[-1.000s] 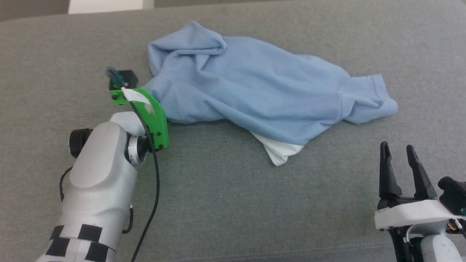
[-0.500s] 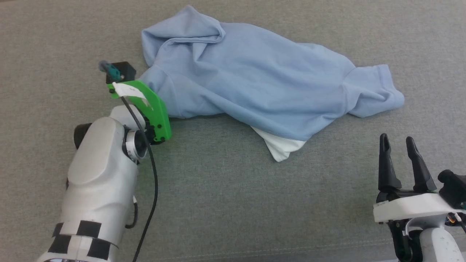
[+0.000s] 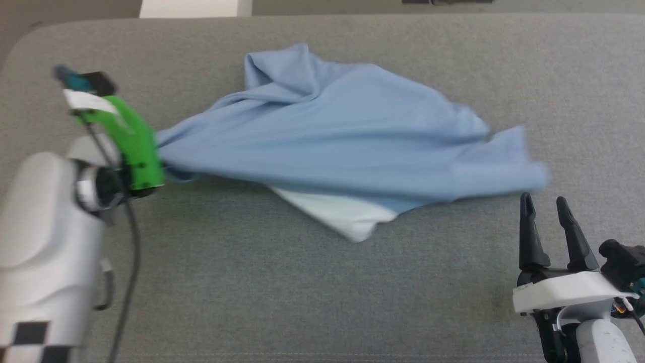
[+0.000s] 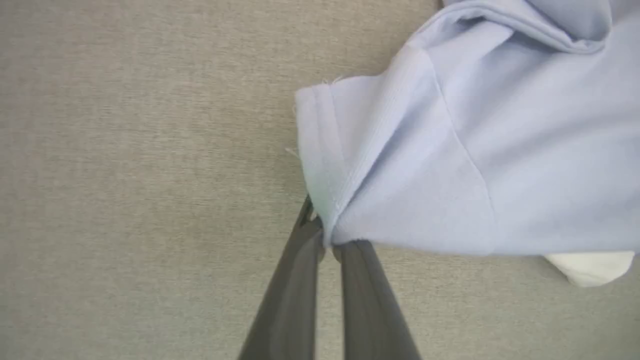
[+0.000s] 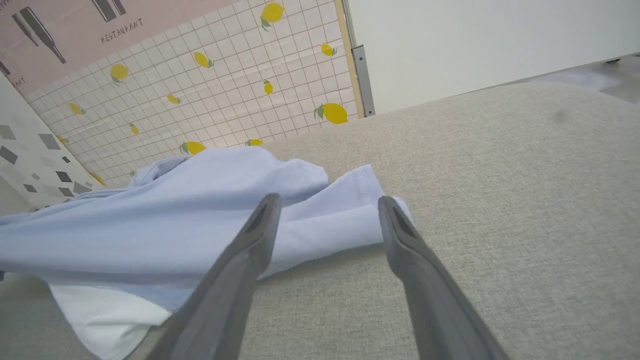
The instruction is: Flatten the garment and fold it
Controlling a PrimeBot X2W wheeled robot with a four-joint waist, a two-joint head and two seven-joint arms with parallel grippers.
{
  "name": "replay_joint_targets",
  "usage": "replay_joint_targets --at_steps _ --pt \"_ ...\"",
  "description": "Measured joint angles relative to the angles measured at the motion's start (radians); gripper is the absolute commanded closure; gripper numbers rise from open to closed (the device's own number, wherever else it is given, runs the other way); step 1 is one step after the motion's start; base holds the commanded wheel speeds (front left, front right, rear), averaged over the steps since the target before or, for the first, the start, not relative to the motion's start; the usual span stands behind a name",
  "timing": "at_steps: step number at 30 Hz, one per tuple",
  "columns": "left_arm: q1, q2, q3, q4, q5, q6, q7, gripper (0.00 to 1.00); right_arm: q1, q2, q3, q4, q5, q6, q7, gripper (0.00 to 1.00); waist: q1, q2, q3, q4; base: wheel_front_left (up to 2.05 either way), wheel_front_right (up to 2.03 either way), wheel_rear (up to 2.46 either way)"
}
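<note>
Near right, the right gripper (image 3: 543,199) rests with jaws apart and empty, just short of the right end of the garment (image 3: 342,146). At the left, the left gripper (image 4: 327,239) has its jaws together, clamped on a hemmed edge, possibly a sleeve cuff. The garment lies rumpled across the middle of the grey padded surface (image 3: 282,292), with a white patch (image 3: 332,214) at its near side. A lemon-print wall (image 5: 225,85) stands beyond.

This is looking like a staged kitchen or eatery: a lemon-print tiled wall (image 5: 225,90) and a RESTAURANT bottle poster (image 5: 75,25) are standing beyond the right claw (image 5: 328,200).
</note>
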Motion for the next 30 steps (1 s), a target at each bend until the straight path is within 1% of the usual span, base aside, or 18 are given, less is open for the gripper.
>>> replay_joint_targets --at_steps 3,5,7,8,9,10,13,19,20,22,23,24,25,28,29,30 --pt "0.048 0.083 0.003 -0.060 0.017 0.034 0.095 1.00 0.000 0.000 0.005 0.001 0.000 0.000 0.000 0.00 0.0000 0.0000 -0.013 0.011 0.00 0.00 0.00" --pt "0.104 0.121 0.009 -0.088 0.026 0.064 0.134 1.00 0.000 0.000 0.008 0.002 0.001 0.000 0.000 0.00 0.0000 0.0000 -0.015 0.013 0.00 0.00 0.00" --pt "0.157 0.125 0.016 -0.112 0.026 0.089 0.148 1.00 0.000 0.000 0.007 0.003 0.002 0.000 0.000 0.00 0.0000 0.0000 -0.012 0.012 0.00 0.00 0.00" --pt "0.185 0.120 0.016 -0.123 0.026 0.101 0.148 0.92 0.000 0.000 0.006 0.003 0.002 0.000 0.000 0.00 0.0000 0.0000 -0.010 0.013 0.00 0.00 0.00" --pt "0.205 0.115 0.016 -0.130 0.026 0.109 0.146 0.54 0.000 0.000 0.006 0.004 0.002 0.000 0.000 0.00 0.0000 0.0000 -0.008 0.013 0.00 0.00 0.00" --pt "0.225 0.107 0.018 -0.137 0.026 0.119 0.139 0.00 0.000 0.000 0.005 0.005 0.002 0.000 0.000 0.00 0.0000 0.0000 -0.007 0.014 0.00 0.00 0.00" --pt "0.254 0.087 0.030 -0.158 0.021 0.137 0.112 0.00 0.000 0.000 0.000 0.006 0.002 0.000 0.000 0.00 0.0001 0.0000 -0.006 0.021 0.00 0.00 0.00" --pt "0.252 0.056 0.093 -0.252 -0.039 0.138 0.055 0.00 0.000 0.000 -0.012 0.004 -0.008 0.000 0.008 0.00 0.0001 0.0000 -0.025 0.039 0.00 0.00 0.00" --pt "0.250 0.045 0.115 -0.276 -0.061 0.139 0.027 0.00 0.000 0.000 -0.014 0.002 -0.010 0.000 0.013 0.00 0.0000 0.0000 -0.032 0.042 0.00 0.00 0.00" --pt "0.247 0.033 0.138 -0.315 -0.076 0.138 -0.005 0.00 0.000 0.000 -0.020 -0.004 -0.016 0.000 0.020 0.00 0.0001 0.0000 -0.045 0.048 0.00 0.00 0.00" --pt "0.246 0.024 0.155 -0.333 -0.082 0.137 -0.040 0.00 0.001 0.000 -0.022 -0.008 -0.017 0.000 0.025 0.00 0.0001 0.0000 -0.050 0.051 0.00 0.00 0.00" --pt "0.246 0.020 0.167 -0.354 -0.082 0.132 -0.089 0.00 0.002 0.000 -0.023 -0.012 -0.017 0.000 0.028 0.00 0.0000 0.0000 -0.057 0.054 0.00 0.00 0.00" --pt "0.247 0.020 0.186 -0.384 -0.061 0.110 -0.209 0.00 0.004 0.000 -0.025 -0.017 -0.017 0.000 0.037 0.00 0.0000 0.0000 -0.066 0.060 0.00 0.00 0.00" --pt "0.259 0.012 0.206 -0.397 -0.022 0.064 -0.436 0.00 0.010 0.000 -0.026 -0.023 -0.017 0.000 0.049 0.00 0.0000 0.0000 -0.079 0.066 0.00 0.00 0.00" --pt "0.270 0.004 0.209 -0.396 -0.007 0.053 -0.500 0.00 0.012 0.000 -0.027 -0.024 -0.018 0.000 0.056 0.00 0.0000 0.0000 -0.082 0.067 0.00 0.00 0.00" --pt "0.287 -0.008 0.213 -0.394 0.012 0.042 -0.589 0.00 0.015 0.000 -0.029 -0.024 -0.020 0.000 0.067 0.00 0.0000 0.0000 -0.086 0.067 0.00 0.00 0.00"
